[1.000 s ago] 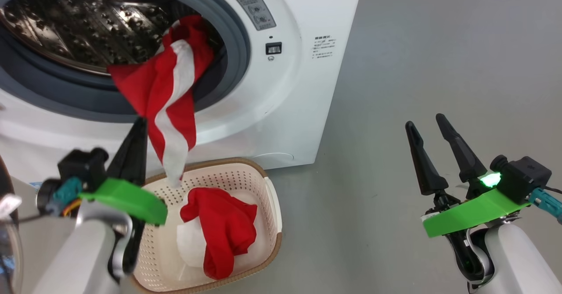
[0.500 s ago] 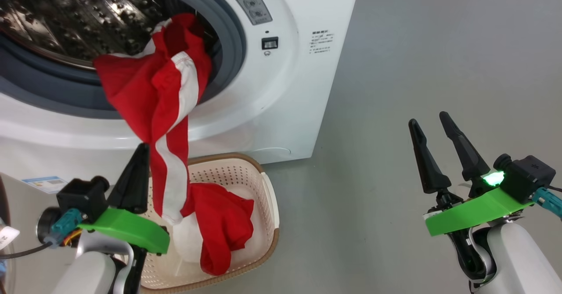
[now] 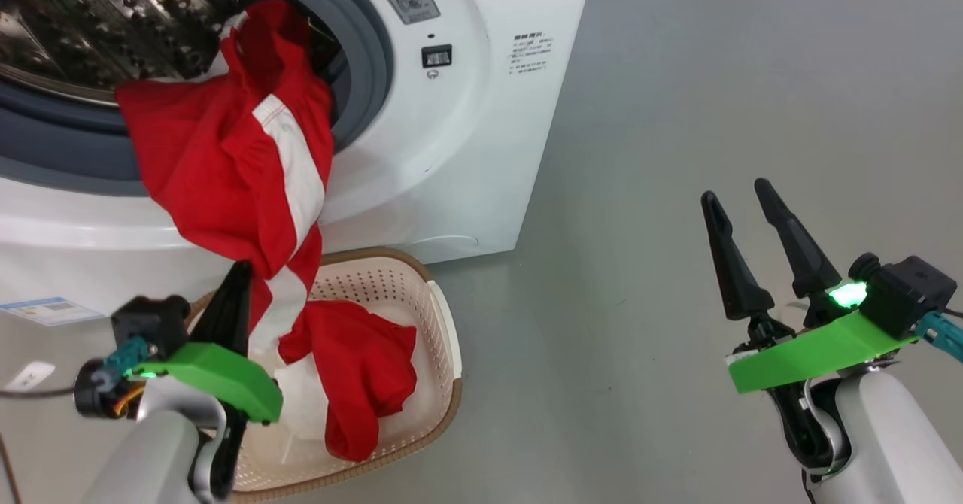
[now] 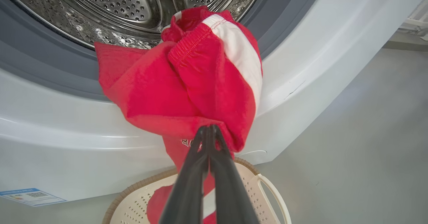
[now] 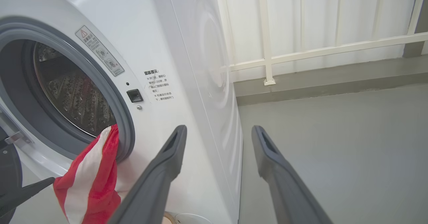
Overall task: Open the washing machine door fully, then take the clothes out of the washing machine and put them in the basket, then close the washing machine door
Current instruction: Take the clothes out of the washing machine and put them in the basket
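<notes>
**Head view.** A white boxy front-loading washing machine (image 3: 451, 150) takes the upper left. Its grey rubber gasket (image 3: 370, 53) rings a perforated steel drum (image 3: 90, 22). A soft red garment with a white stripe (image 3: 218, 158) spills over the gasket's lower lip. Its top end is in the drum mouth and its tail hangs down the machine's front to the basket.

My left pincer (image 3: 239, 278) is at lower left, its two dark fingers pressed together and pinching a low fold of that garment. A small cream-white perforated plastic basket with a brown woven-look rim (image 3: 445, 338) stands on the grey floor (image 3: 677, 75), close against the foot of the machine's front. A second red-and-white garment (image 3: 361, 368) lies crumpled inside it. I cannot tell whether the hanging tail touches it. A blue label sticker (image 3: 45, 310) sits low on the machine's front.

My right pincer (image 3: 736, 194) is at lower right over bare floor, fingers spread with nothing between them, well apart from the machine.

**Left wrist view.** My fingertips meet on the bunched red cloth (image 4: 187, 83) just below the gasket. The basket's rim and a white handle (image 4: 271, 190) are under them.

**Right wrist view.** My right fingers stand wide, pointing at the machine's front corner. The striped garment (image 5: 90, 180) hangs from the gasket at lower left, with a dark finger of my left pincer (image 5: 23, 194) beside it. A white railing (image 5: 267, 50) stands behind the machine.
</notes>
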Tool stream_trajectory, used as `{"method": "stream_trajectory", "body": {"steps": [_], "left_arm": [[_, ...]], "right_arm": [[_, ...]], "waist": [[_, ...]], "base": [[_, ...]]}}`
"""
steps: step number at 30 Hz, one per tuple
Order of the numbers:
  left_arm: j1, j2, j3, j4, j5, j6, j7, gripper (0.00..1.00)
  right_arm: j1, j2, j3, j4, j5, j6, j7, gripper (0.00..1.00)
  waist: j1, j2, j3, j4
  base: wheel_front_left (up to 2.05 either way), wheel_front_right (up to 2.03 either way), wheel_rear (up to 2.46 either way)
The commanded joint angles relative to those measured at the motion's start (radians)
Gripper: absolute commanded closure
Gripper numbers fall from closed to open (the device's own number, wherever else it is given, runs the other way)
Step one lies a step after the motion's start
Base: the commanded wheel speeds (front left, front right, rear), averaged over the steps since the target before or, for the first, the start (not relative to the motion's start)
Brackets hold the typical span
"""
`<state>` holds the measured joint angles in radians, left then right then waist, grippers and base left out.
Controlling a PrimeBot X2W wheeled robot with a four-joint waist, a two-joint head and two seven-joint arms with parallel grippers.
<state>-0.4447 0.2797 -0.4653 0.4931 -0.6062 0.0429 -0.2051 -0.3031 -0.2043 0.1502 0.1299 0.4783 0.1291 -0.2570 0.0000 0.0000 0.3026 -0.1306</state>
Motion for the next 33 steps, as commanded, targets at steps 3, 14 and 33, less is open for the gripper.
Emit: {"method": "stream_trajectory", "body": {"steps": [3, 14, 33], "left_arm": [[-0.081, 0.005, 0.031, 0.08, -0.008, -0.036, -0.025, 1.0], [-0.214, -0.048, 0.036, 0.304, 0.0, -0.099, -0.052, 1.0], [-0.337, -0.106, 0.064, 0.522, 0.006, -0.157, -0.057, 1.0]], "right_arm": [[-0.016, -0.001, 0.016, -0.03, 0.001, 0.002, -0.005, 0.0], [-0.033, 0.001, 0.017, -0.035, 0.0, 0.002, -0.005, 0.0], [-0.061, -0.005, 0.038, -0.027, 0.001, 0.002, -0.005, 0.0]], "waist": [[0.0, 0.0, 0.013, 0.002], [0.0, 0.0, 0.059, 0.012], [0.0, 0.0, 0.091, 0.025]], "base": [[0.0, 0.0, 0.0], [0.0, 0.0, 0.0], [0.0, 0.0, 0.0]]}}
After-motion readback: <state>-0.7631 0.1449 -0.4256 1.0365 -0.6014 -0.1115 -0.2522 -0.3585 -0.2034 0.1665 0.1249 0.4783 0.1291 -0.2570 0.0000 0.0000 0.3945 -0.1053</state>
